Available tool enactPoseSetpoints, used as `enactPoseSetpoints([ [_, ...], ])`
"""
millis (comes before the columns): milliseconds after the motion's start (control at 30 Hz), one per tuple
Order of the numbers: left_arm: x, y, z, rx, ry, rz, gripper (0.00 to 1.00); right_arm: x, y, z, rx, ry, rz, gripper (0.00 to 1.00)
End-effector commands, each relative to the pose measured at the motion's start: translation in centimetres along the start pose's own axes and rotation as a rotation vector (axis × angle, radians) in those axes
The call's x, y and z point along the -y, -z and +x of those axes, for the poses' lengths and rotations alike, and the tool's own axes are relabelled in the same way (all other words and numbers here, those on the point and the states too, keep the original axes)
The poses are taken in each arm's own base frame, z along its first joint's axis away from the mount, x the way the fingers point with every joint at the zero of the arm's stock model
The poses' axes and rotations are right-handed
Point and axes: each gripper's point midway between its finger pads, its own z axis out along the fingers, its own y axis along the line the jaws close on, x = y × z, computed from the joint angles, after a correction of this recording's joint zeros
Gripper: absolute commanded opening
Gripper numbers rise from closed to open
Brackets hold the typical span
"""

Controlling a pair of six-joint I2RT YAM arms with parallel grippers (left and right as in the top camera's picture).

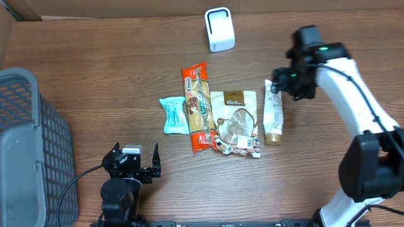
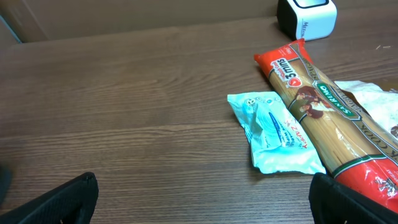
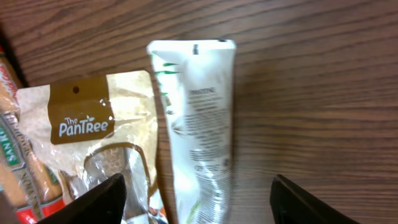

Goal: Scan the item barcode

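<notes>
The right gripper (image 3: 198, 185) hangs with its jaws apart and empty over the white plastic squeeze tube (image 3: 199, 118), which lies flat on the brown wooden table (image 1: 95, 57) just beside the tan-and-clear snack pouch (image 3: 93, 137). A grip taken here could catch the pouch's edge too. It could also let the soft tube slip, or turn its barcode away from the white box scanner (image 1: 219, 29). The left gripper (image 1: 136, 156) rests wide open, well apart.

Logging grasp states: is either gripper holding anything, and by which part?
Nothing is held. The left gripper and right gripper both stand open; the white tube lies on the table.
</notes>
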Motion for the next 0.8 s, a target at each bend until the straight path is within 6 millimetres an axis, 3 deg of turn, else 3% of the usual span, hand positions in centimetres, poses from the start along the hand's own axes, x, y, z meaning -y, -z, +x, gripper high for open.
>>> enactPoseSetpoints([
  [0,-0.1,0.0,0.1,0.004,0.013,-0.009,0.99,-1.7,1.4,0.4,-0.016,0.077,-0.172,0.73],
  [133,-0.1,0.0,0.1,0.004,0.013,-0.009,1.00,-2.8,1.3,1.9,-0.067,0.111,-0.186,0.73],
  [500,-0.1,0.0,0.1,0.004,0.013,-0.009,1.00,-8.9,0.3,8.4,-0.240,0.273,-0.184,0.73],
  [633,-0.1,0.0,0.1,0.004,0.013,-0.009,0.99,-9.3,-1.3,10.4,-0.289,0.278,-0.170,0.73],
  [767,-0.1,0.0,0.1,0.004,0.013,-0.009,1.00,-8.3,-3.3,12.2,-0.335,0.237,-0.151,0.72],
])
